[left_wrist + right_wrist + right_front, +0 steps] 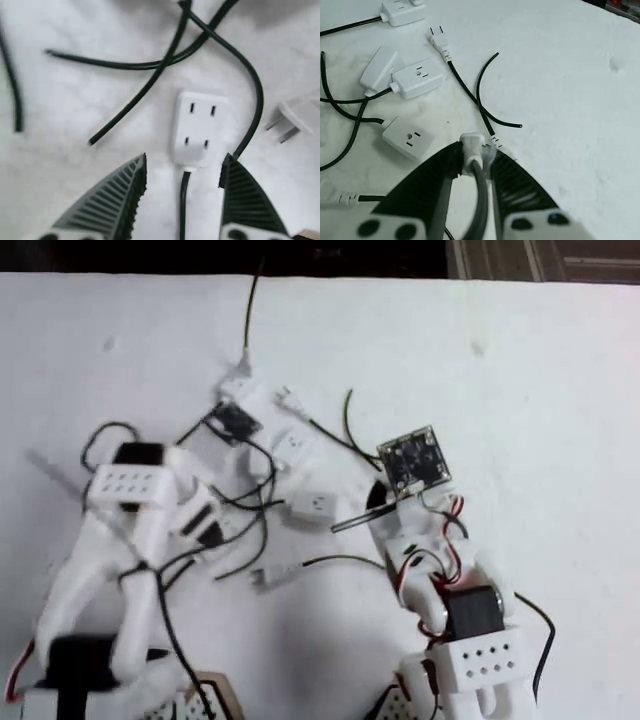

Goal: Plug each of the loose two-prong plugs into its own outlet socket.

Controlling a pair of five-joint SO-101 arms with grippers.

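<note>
In the high view, the right gripper is sitting just beside a white single-socket outlet block, which makes the right arm the nearer one.

In the left wrist view, the left gripper is standing with its fingers released. A flat white double outlet is lying just ahead between them, its long axis in line with the gripper.

In the right wrist view, the right fingers are clenching a white two-prong plug on a black cord. The block is lying near, ahead and off to one side, with its socket facing up.
</note>
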